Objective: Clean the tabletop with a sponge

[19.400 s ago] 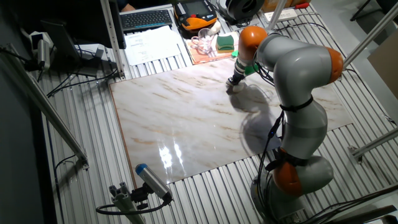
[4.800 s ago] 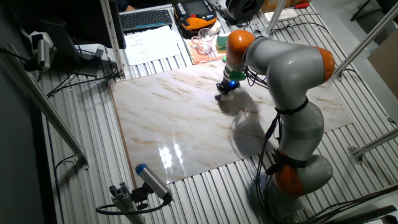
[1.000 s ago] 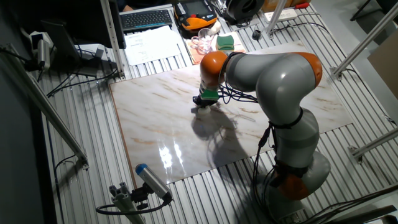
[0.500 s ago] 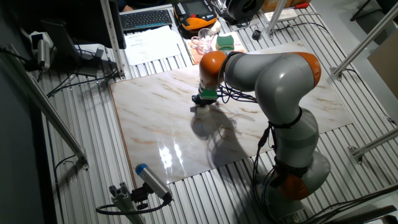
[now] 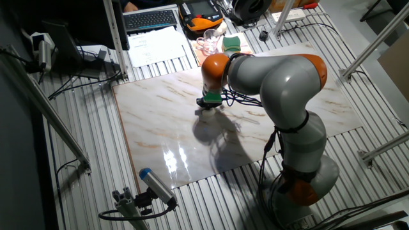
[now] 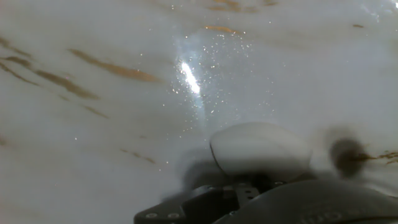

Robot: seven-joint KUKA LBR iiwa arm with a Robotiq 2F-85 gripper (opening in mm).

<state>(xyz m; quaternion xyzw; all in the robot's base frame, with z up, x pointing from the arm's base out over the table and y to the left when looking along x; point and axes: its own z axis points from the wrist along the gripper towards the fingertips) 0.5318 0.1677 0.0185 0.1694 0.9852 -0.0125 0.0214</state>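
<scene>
The arm bends forward and down over the marble tabletop point(image 5: 166, 121) on the ribbed desk point(image 5: 83, 185). Its pincer point(image 5: 208, 104) points downward, clenched on the sponge point(image 6: 261, 149), which presses against the tabletop's middle.

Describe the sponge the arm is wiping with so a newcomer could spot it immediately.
Find the big glossy marble tabletop, then follow the grey-and-orange arm down to its tool near the slab's far middle. The sponge is the small cream-white block pressed under that tool, unlike the green-and-yellow sponge lying off the slab.
</scene>
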